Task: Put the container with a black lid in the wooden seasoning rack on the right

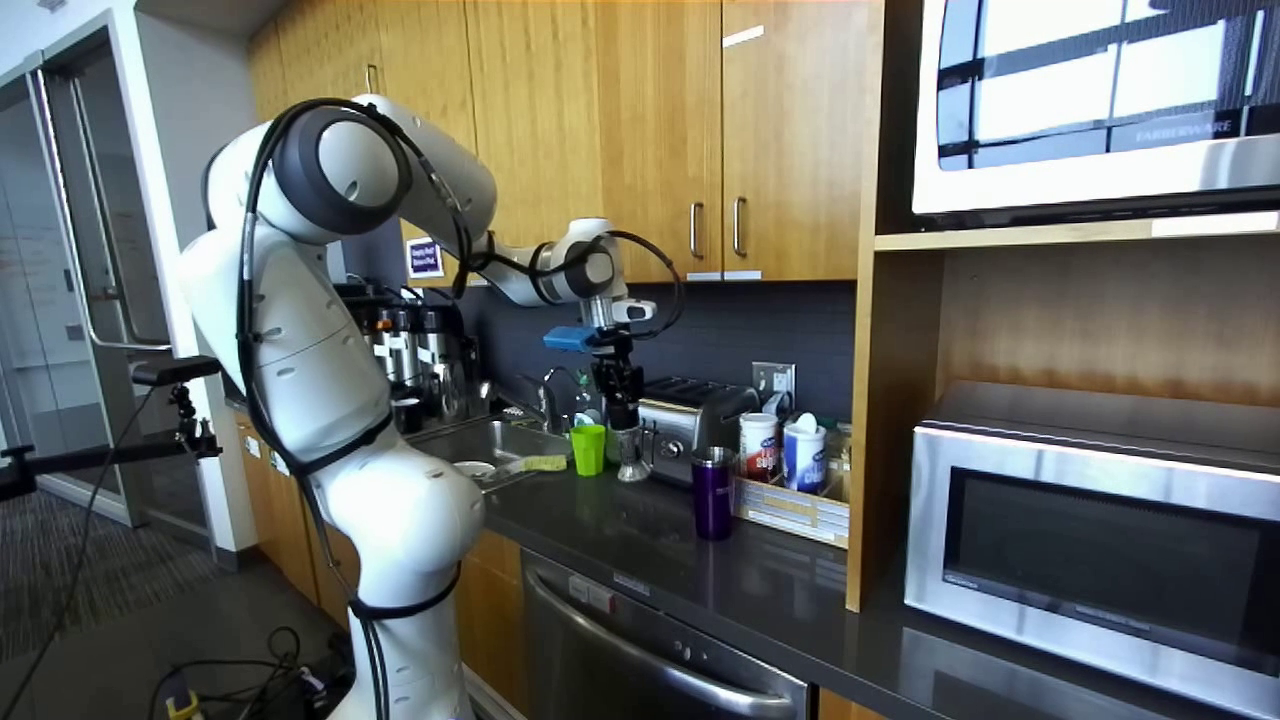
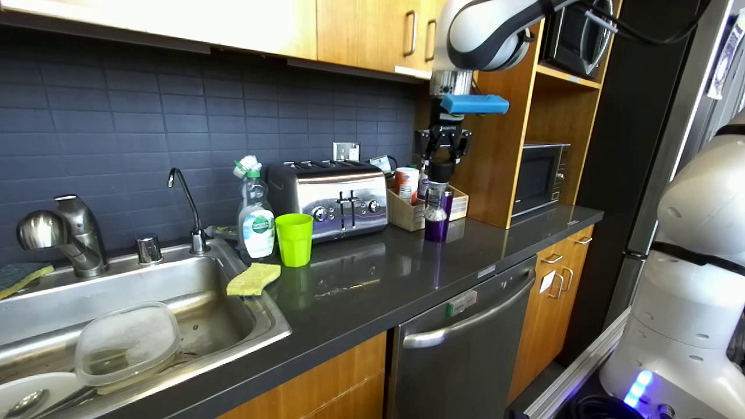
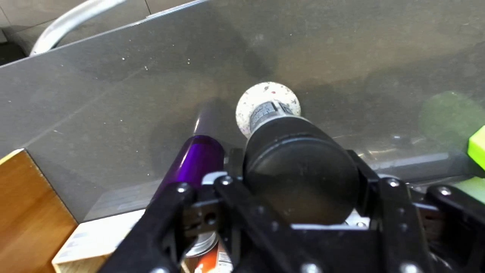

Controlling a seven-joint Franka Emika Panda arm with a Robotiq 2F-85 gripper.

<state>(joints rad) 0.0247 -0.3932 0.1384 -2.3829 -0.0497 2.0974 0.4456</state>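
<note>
The container point(image 2: 435, 210) is a clear, flared bottle with pale, speckled contents and a black lid. It also shows in an exterior view point(image 1: 631, 458) and, from above, in the wrist view point(image 3: 299, 170). My gripper point(image 2: 441, 166) is shut on its black lid, one finger on each side, and holds it roughly upright above the counter. The gripper also shows in an exterior view point(image 1: 622, 395) and the wrist view point(image 3: 297, 163). The pale wooden seasoning rack point(image 1: 795, 515) stands against the cabinet panel, holding canisters. It also shows in an exterior view point(image 2: 406, 214) and the wrist view point(image 3: 102, 231).
A purple tumbler point(image 1: 713, 500) stands in front of the rack; it shows beside the container in the wrist view point(image 3: 195, 159). A steel toaster point(image 2: 343, 198) and a green cup point(image 2: 294, 240) stand toward the sink. A wooden panel point(image 3: 34, 212) borders the rack.
</note>
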